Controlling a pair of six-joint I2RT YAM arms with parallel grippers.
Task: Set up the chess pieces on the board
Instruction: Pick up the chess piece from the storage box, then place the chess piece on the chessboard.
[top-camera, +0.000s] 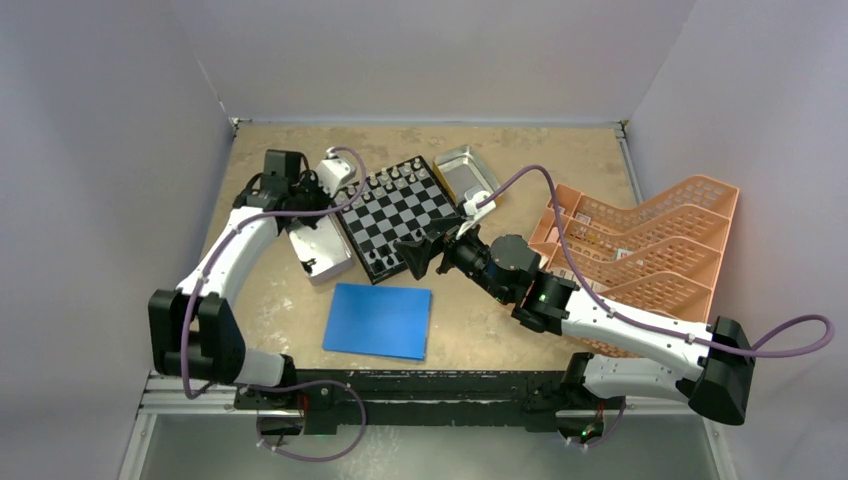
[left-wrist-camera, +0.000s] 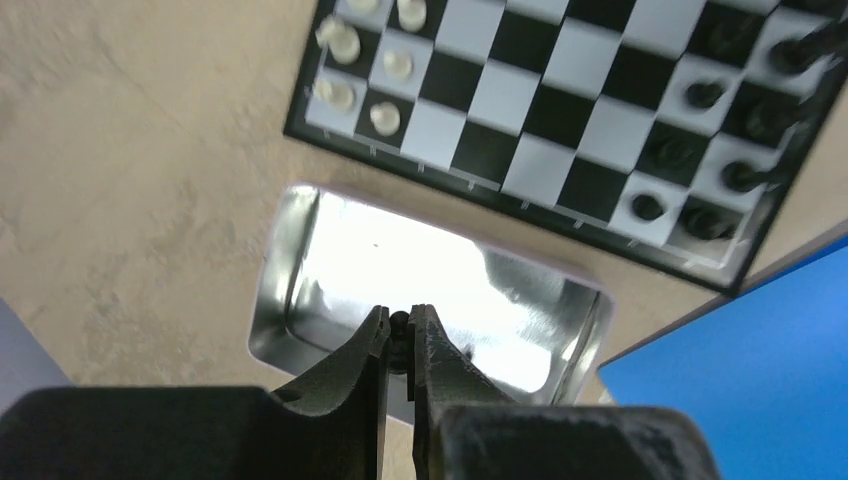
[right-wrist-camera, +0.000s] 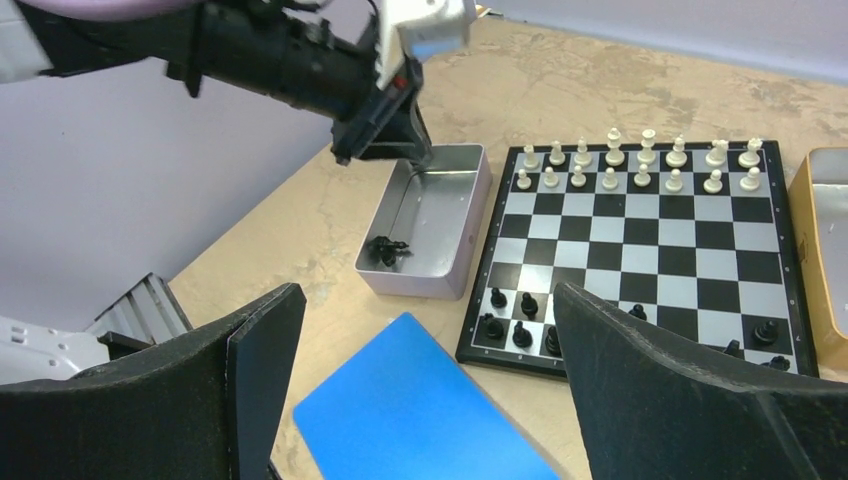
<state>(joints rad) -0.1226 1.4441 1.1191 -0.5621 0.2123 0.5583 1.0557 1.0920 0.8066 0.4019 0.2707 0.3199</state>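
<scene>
Closest to the lens are the fingers of my left gripper (left-wrist-camera: 399, 335), drawn together to a bare slit above the tray (left-wrist-camera: 272, 300). What looks like a black piece (left-wrist-camera: 399, 322) is pinched at the very tips, too small for me to tell which figure it is. Some loose black pieces (right-wrist-camera: 388, 250) lie heaped at the tray's near end. The tray sits on the counter (right-wrist-camera: 600, 80) just beside the left edge of the board (right-wrist-camera: 660, 255).

White pieces (right-wrist-camera: 630, 165) fill the board's two far rows. The placed black pieces (right-wrist-camera: 522, 322) stand on the near rows toward the left corner, with a few more toward the right corner and empty squares between. My right gripper (right-wrist-camera: 425, 290) hangs spread wide near the board's near edge, holding nothing.

These figures look hard, smooth and almost weightless, so I expect one to twist or squirt out of a pinch rather than sag. I judge the best hold is low on the stem, just above the base, with the piece upright and the tips square to it. A firm but gentle squeeze should do, and I would let go only once the base rests flat on its square, since a nudge could topple the neighbours.
</scene>
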